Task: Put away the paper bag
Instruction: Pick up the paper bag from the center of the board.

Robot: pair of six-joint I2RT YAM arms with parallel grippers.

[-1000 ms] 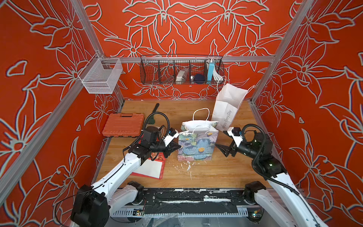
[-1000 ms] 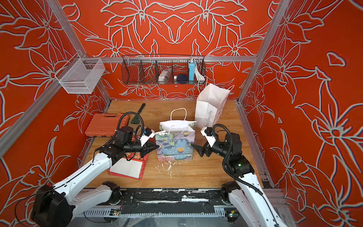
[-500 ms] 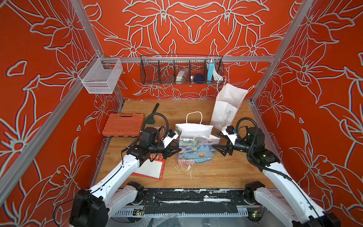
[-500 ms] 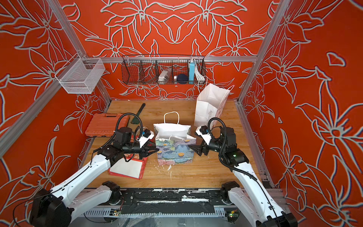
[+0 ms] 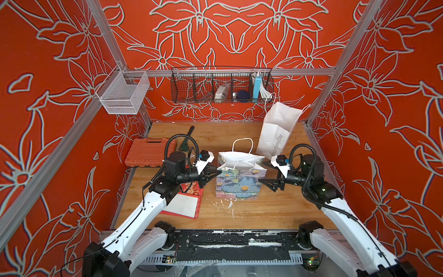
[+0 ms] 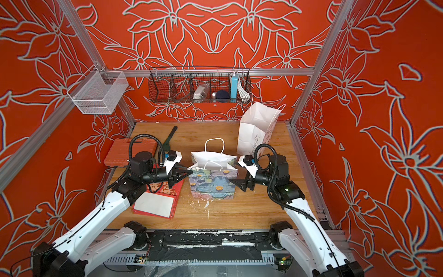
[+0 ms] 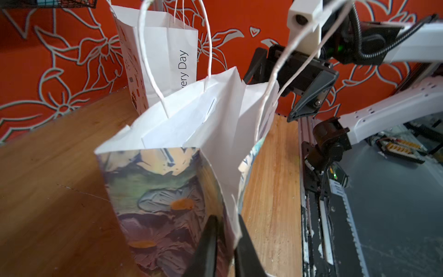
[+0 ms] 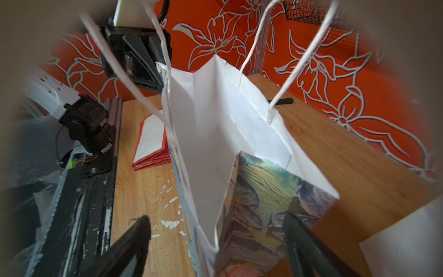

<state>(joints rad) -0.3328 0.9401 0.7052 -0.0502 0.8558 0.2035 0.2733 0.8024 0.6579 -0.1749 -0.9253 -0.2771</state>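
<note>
Both arms reach inward, left pincer point(image 5: 217, 171) clamping the floral paper bag point(image 5: 237, 183), right pincer point(image 5: 262, 170) gaping beside it.

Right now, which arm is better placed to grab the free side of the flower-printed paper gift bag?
Probably the right: the right gripper stands open at that side of the flower-printed paper gift bag, while the left gripper is shut on the opposite edge.

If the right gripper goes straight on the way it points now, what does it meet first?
The right gripper would probably meet the floral paper bag, whose side stands just ahead of its open jaws.
</note>
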